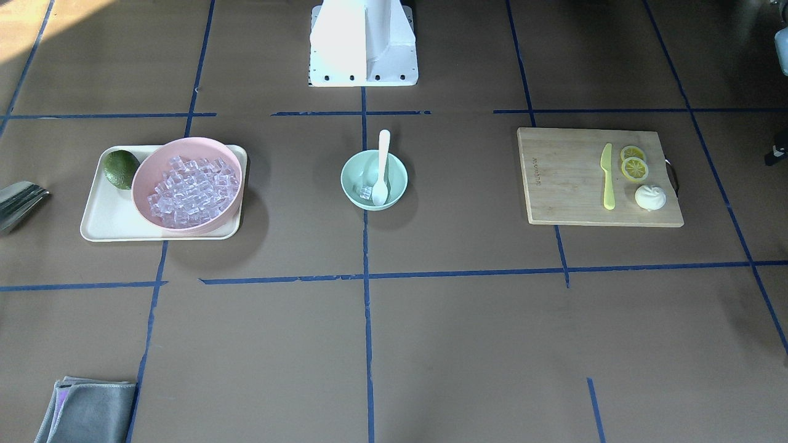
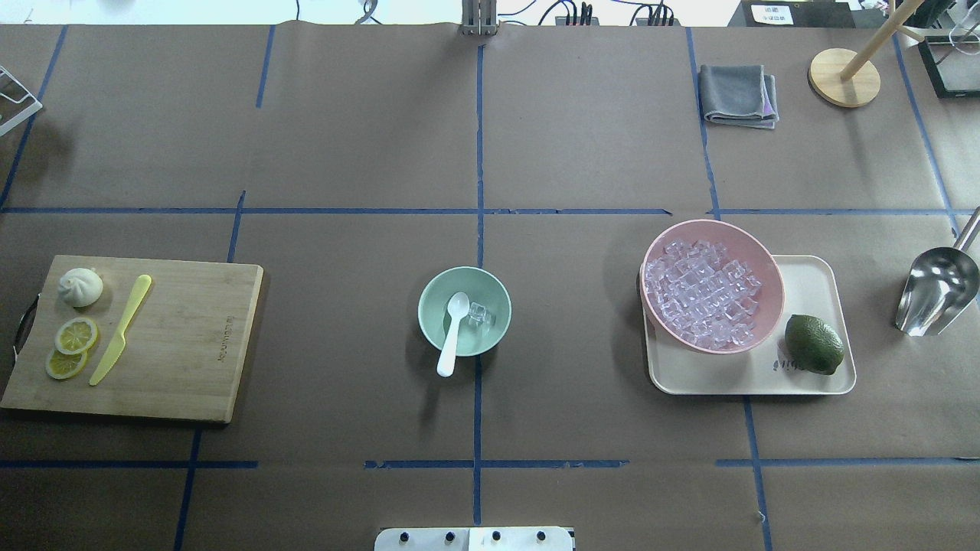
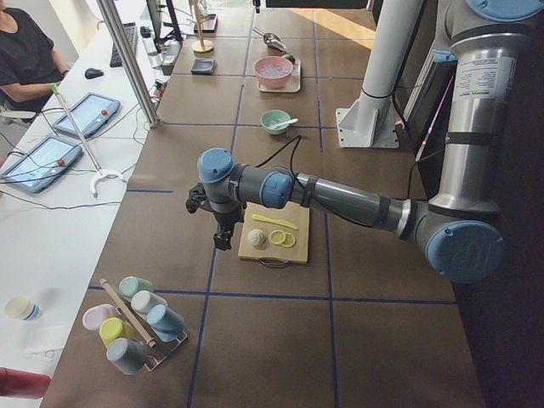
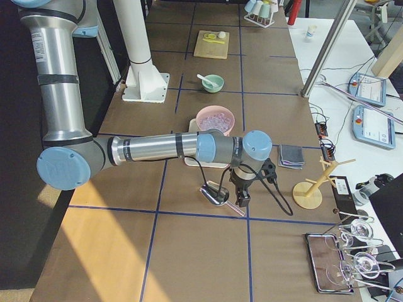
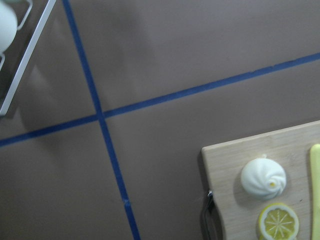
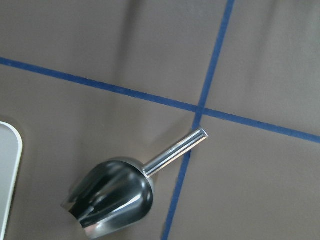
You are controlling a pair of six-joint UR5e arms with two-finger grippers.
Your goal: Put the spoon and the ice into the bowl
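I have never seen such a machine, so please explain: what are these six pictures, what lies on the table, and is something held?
This is a robot with two arms at a table; each ends in a gripper. Two pictures look down on the table, one from above and one facing the robot. Two come from the table's ends, two from wrist cameras. In the middle, a green bowl holds a spoon and ice. A tray carries a pink bowl of ice and a lime; a scoop lies nearby. A board carries a knife, lemon slices and a bun. The left gripper hangs beside the board, the right gripper by the scoop. Neither seems to hold anything.
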